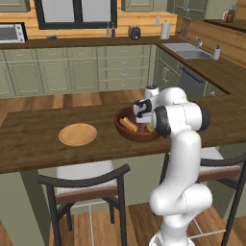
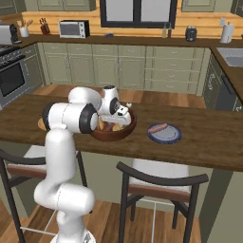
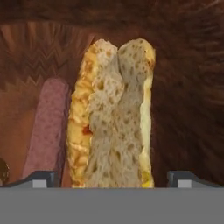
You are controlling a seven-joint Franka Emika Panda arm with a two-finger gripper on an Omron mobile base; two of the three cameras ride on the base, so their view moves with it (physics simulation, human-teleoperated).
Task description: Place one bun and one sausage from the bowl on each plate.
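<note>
Base views flank bowl (image 1: 137, 130) — hand view close inside.

Even, soft rendered light fills the kitchen; the long dark brown wooden counter (image 1: 33, 139) shows faint shadows. The hand-camera close-up is blurry and coarse-textured.

Green cabinets (image 1: 72, 72), wooden counter (image 1: 38, 139), 2 chairs (image 1: 89, 192).

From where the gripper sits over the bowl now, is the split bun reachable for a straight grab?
Probably yes. The gripper is open, its tips either side of the bun in the bowl, nothing between them. A sausage lies close along one side and might get nudged.
</note>
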